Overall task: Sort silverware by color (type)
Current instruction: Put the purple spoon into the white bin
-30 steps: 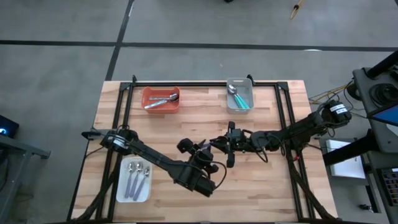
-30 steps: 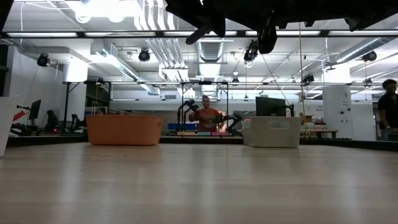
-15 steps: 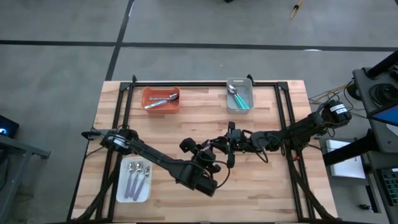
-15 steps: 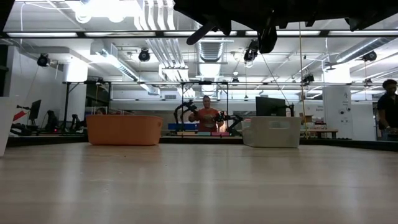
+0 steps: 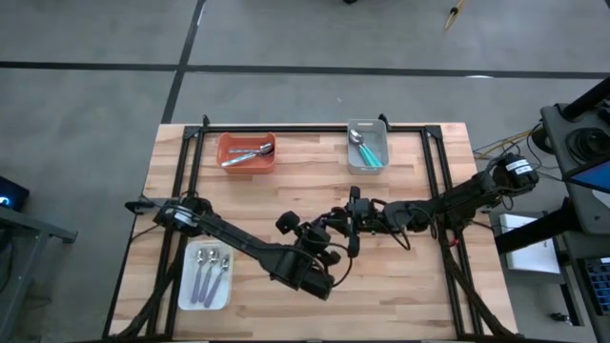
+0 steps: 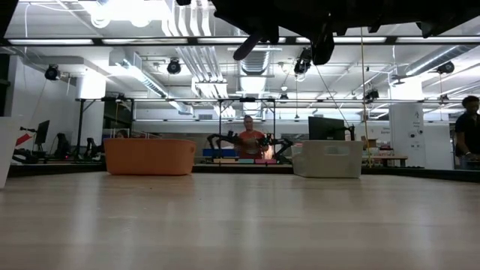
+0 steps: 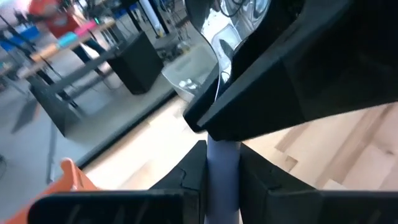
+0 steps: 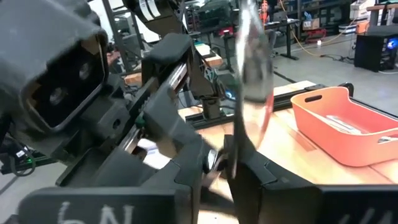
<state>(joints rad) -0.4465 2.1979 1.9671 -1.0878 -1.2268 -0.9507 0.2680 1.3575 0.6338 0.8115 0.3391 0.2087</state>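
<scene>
Spoon [image 8: 252,68]: we see it upright between our two grippers, above mid-surface.
Right gripper [image 5: 354,226]: fingers pinch the spoon's neck.
Left gripper [image 5: 329,232]: fingers closed on its lavender handle [image 7: 222,177].
Trays: orange [image 5: 247,152], grey [image 5: 367,146], white [image 5: 205,275], each holding spoons.

You've got three trays on the counter [image 5: 400,286]: orange [image 5: 247,152], grey [image 5: 368,145], white [image 5: 206,276], plus three spoons [image 5: 210,272] in the white one.
</scene>
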